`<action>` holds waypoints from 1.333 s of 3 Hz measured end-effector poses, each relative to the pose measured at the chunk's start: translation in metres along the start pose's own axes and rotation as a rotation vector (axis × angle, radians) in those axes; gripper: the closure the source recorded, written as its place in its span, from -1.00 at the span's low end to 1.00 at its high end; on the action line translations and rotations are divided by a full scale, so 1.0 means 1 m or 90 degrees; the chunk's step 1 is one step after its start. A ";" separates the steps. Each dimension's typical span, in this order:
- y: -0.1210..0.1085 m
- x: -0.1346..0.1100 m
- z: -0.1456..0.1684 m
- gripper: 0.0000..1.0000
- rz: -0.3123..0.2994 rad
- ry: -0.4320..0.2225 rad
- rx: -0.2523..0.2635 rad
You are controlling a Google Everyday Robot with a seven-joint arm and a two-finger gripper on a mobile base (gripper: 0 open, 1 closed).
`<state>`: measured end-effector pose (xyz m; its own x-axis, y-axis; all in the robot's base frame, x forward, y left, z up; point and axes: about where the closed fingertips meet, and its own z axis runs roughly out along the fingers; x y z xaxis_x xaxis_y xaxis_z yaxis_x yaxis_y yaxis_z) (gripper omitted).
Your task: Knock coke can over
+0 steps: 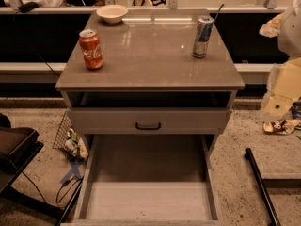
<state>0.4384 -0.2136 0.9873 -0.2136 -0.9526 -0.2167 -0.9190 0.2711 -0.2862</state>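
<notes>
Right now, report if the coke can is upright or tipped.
Upright: the coke can stands on the table, silver top up. The gripper is far right, apart from it.

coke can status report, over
Gripper at far right, off the table. Coke can upright on the table's left side, untouched. Silver-blue can upright on the right, nearer the gripper.

Red-orange coke can [91,49], silver top, stands upright near the surface's [150,60] left edge; gripper [278,102] hangs well apart, far right.
</notes>
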 end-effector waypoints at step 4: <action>-0.037 -0.090 0.076 -1.00 0.126 -0.353 0.012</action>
<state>0.5171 -0.1278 0.9464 -0.1699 -0.6706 -0.7221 -0.8720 0.4436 -0.2068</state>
